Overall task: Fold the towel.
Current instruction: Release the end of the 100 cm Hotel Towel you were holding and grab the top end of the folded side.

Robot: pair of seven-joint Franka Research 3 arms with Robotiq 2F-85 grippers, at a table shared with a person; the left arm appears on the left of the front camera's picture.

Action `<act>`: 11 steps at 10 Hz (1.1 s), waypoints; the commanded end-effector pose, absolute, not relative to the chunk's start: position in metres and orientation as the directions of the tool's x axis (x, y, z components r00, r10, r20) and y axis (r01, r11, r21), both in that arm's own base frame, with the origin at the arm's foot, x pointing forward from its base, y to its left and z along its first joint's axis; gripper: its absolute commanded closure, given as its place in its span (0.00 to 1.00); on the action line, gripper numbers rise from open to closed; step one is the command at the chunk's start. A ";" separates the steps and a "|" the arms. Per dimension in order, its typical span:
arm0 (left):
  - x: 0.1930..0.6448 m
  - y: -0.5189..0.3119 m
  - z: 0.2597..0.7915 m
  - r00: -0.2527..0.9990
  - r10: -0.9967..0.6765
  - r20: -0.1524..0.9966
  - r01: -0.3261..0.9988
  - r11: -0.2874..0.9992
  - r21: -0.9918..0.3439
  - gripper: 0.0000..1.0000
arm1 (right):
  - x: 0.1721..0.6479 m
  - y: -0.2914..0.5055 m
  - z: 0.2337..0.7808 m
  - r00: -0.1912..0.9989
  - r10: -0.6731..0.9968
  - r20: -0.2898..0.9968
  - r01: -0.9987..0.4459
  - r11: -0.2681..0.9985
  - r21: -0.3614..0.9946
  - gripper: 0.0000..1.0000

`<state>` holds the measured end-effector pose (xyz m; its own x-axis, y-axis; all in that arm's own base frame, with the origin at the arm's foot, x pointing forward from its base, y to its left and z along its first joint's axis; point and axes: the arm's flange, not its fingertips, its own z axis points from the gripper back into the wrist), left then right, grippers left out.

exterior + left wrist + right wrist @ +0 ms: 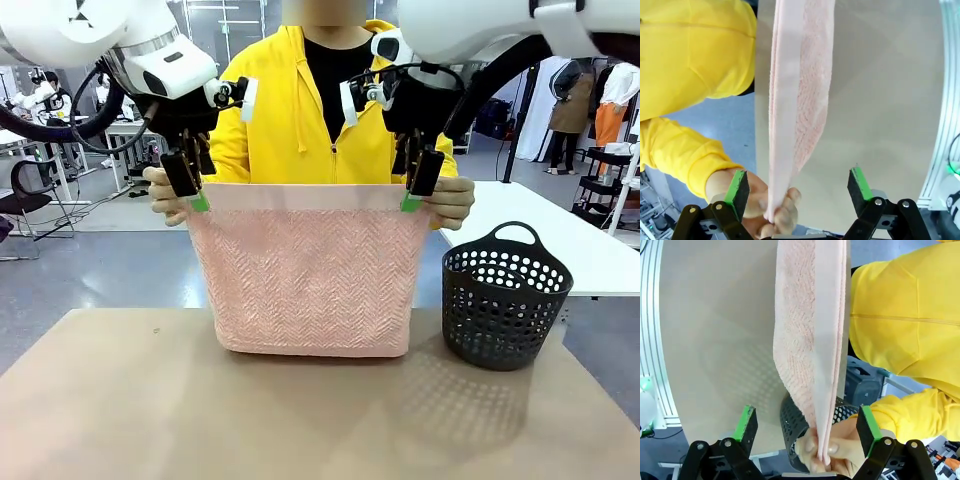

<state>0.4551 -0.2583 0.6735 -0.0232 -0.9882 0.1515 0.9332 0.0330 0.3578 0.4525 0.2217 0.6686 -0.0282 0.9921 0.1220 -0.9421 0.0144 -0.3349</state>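
Busy workshop behind, racks and other desks; up front a tan surface [300, 430] shared w/ a person [300, 120] in a yellow hoodie. That person holds the towel [300, 270] up by its two top corners, stretched flat like a curtain, hem band [300, 196] on top, prob. so each arm gets a clean corner to take.

Left end effector [190, 190] sits right at one corner: jaws wide apart, gripping nothing, green pads [737, 182] either side of the cloth w/ clear gaps. The person's hand [772, 210] is pinching that corner right between the fingers, close to the palm side. Right end effector [418, 190] mirrors it at the other corner, also spread wide and empty, cloth running up the middle of its gap, the other hand [827, 445] pinching there.

From both wrists the towel looks doubled, two layers hanging straight down away from the fingertips. Its lower edge hangs clear of the surface below, so the person's hands take the weight.

Black perforated basket [505, 295] stands below and outboard of the right end effector, near the towel, not touching.

My read: a handover. Jaws would need to close on cloth only, and those hands are v. close to the pads
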 end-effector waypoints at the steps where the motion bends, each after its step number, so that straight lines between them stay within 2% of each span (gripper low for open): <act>1: 0.474 -0.256 0.676 -0.060 -0.981 0.186 0.949 0.002 0.315 0.00 | 0.470 0.219 0.668 -0.016 0.995 0.099 -0.948 0.017 -0.318 0.00; 6: 0.503 -0.258 0.648 -0.049 -0.974 0.222 0.974 0.002 0.227 0.00 | 0.494 0.218 0.637 -0.002 0.991 0.132 -0.974 0.028 -0.223 0.00; 7: 0.503 -0.257 0.646 -0.041 -0.973 0.225 0.976 0.010 0.219 0.55 | 0.496 0.219 0.632 0.005 0.992 0.126 -0.975 0.033 -0.219 0.13; 8: 0.501 -0.257 0.645 -0.051 -0.974 0.222 0.977 -0.002 0.214 0.59 | 0.496 0.219 0.630 0.002 0.992 0.127 -0.975 0.031 -0.222 0.60; 9: 0.499 -0.257 0.645 -0.048 -0.975 0.219 0.979 -0.001 0.206 1.00 | 0.496 0.220 0.630 0.002 0.992 0.126 -0.974 0.030 -0.223 0.73; 10: 0.497 -0.258 0.645 -0.045 -0.975 0.216 0.980 -0.001 0.200 1.00 | 0.495 0.220 0.630 0.002 0.992 0.124 -0.975 0.029 -0.219 1.00; 11: 0.495 -0.257 0.645 -0.047 -0.975 0.215 0.980 -0.003 0.201 1.00 | 0.495 0.221 0.629 0.003 0.993 0.120 -0.976 0.029 -0.217 1.00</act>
